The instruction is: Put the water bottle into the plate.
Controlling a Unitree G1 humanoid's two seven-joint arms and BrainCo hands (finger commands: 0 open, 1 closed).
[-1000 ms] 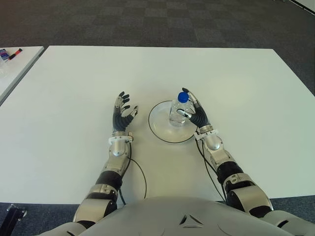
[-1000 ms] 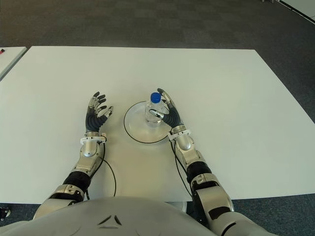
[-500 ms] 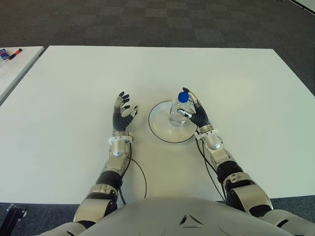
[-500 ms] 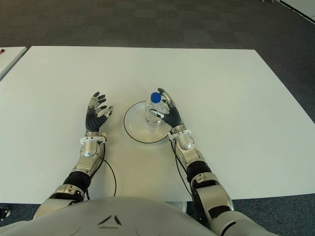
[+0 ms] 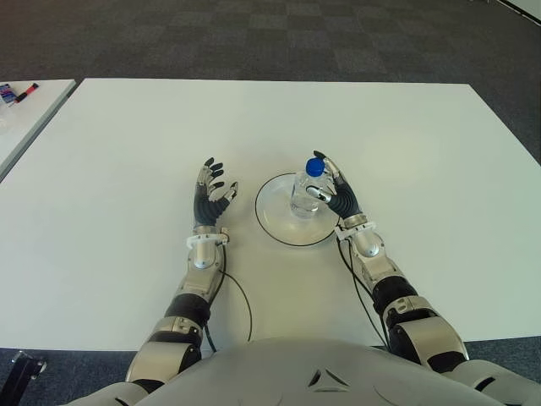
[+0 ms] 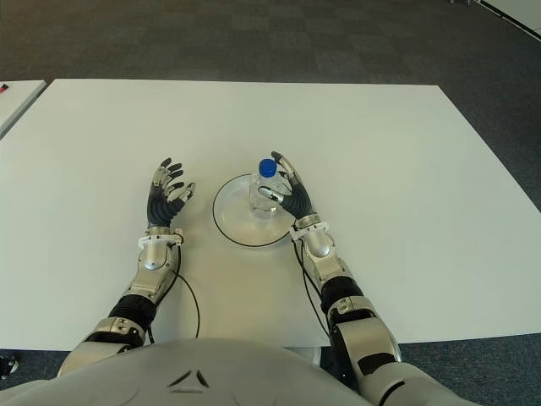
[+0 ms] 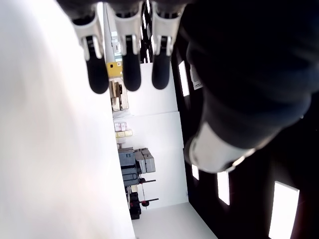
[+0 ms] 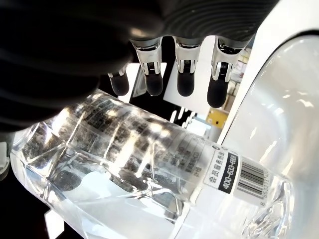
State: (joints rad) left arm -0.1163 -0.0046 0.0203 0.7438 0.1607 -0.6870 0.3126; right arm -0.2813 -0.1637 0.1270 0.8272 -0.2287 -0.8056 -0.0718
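Standing upright in the middle of the white plate [image 5: 275, 222] is one clear water bottle [image 5: 306, 194] with a blue cap [image 5: 314, 167], its base set on the plate's bare centre. The right hand [image 5: 337, 196] sits at the bottle's 3 o'clock side, over the plate's rim; its fingers [image 8: 151, 83] are straightened and spread beside the bottle, with the thumb close to the bottle's wall, so the hand looks released rather than gripping. In the right wrist view the fingertips stand clear of the label.

The left hand [image 5: 210, 195] shows at the plate's 9 o'clock, just beside the rim and apart from it, palm facing inward, fingers [image 7: 131, 72] loose and holding nothing.

One white table [image 5: 127, 144] carries everything. One thin black cable [image 5: 241, 298] loops over it near the left forearm, at the plate's 7 o'clock. A second white table edge [image 5: 25, 118] shows at 10 o'clock, with a few small items [image 5: 17, 91] on its far corner, too small to tell. Dark carpet [image 5: 254, 38] lies beyond at 12 o'clock. Nothing stands between either hand and the plate.
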